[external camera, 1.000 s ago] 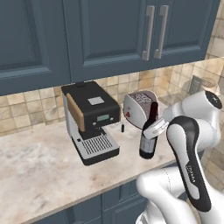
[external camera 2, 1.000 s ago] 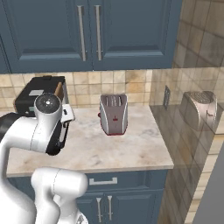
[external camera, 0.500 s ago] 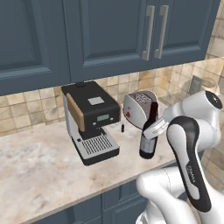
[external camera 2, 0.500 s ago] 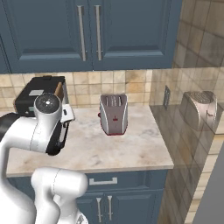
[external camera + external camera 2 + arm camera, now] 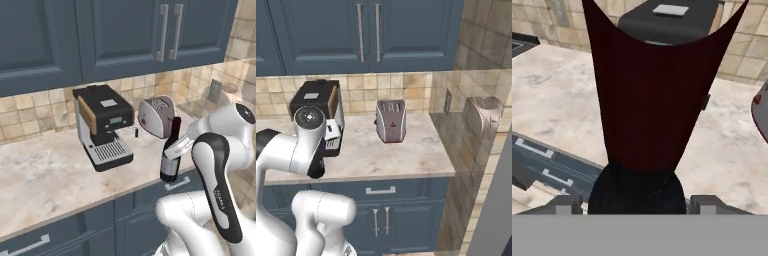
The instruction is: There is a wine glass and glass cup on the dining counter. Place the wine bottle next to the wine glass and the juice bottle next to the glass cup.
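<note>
One wine bottle point(image 5: 171, 158), greyish label unreadable, upright and held up at worktop's front edge; claw point(image 5: 637, 202) closed around upper body.

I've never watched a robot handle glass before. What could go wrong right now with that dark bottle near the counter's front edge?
The wine bottle is held up at the worktop's front edge, so letting go could make it fall. The toaster and coffee machine sit just behind, so moving it carelessly might knock them. The gripper straddles the upper body; a loose hold might slip.
</note>
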